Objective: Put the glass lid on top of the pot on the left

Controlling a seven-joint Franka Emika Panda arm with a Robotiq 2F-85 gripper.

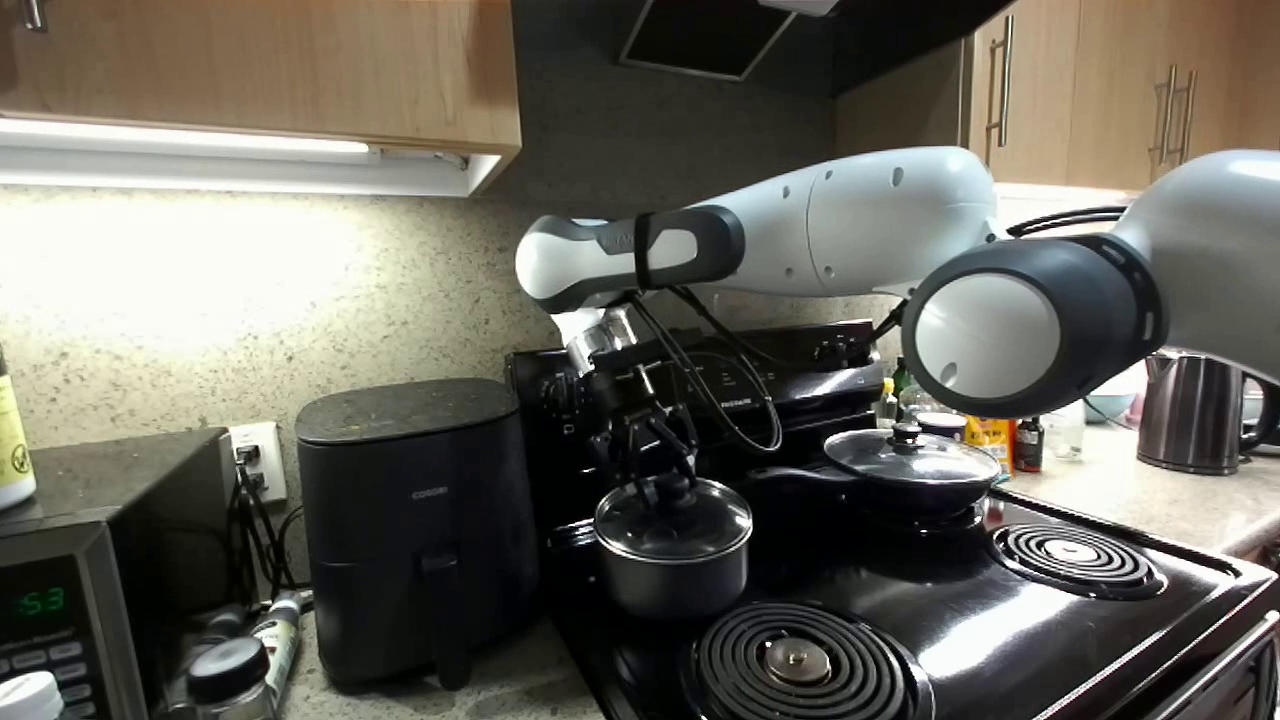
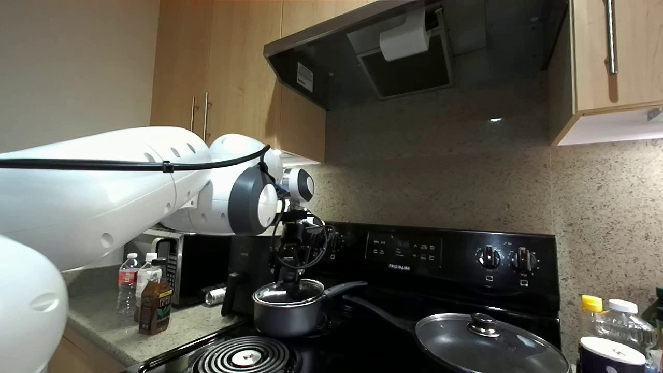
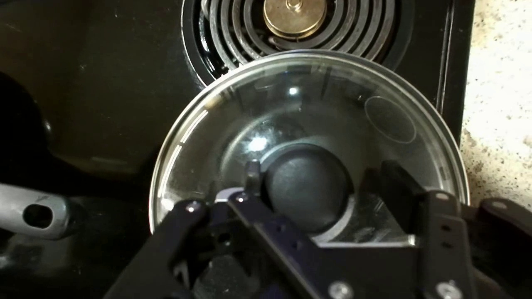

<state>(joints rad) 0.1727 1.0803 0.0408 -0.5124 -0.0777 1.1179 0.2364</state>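
The glass lid (image 1: 715,525) lies level on the rim of the grey pot (image 1: 675,590) at the back burner by the air fryer. In an exterior view the lid (image 2: 269,295) also sits on the pot (image 2: 285,318). The gripper (image 1: 665,487) is low over the lid's centre, around the dark knob. In the wrist view the gripper (image 3: 320,174) is open. One finger is close beside the knob (image 3: 307,187); a clear gap lies between the knob and the opposite finger. The lid (image 3: 305,104) covers the pot there. Whether the near finger touches the knob cannot be told.
A black air fryer (image 1: 420,560) stands close beside the pot. A wide dark pan (image 2: 440,336) with its own lid sits on another burner, its handle (image 3: 25,205) pointing toward the pot. A coil burner (image 1: 800,665) lies in front of the pot.
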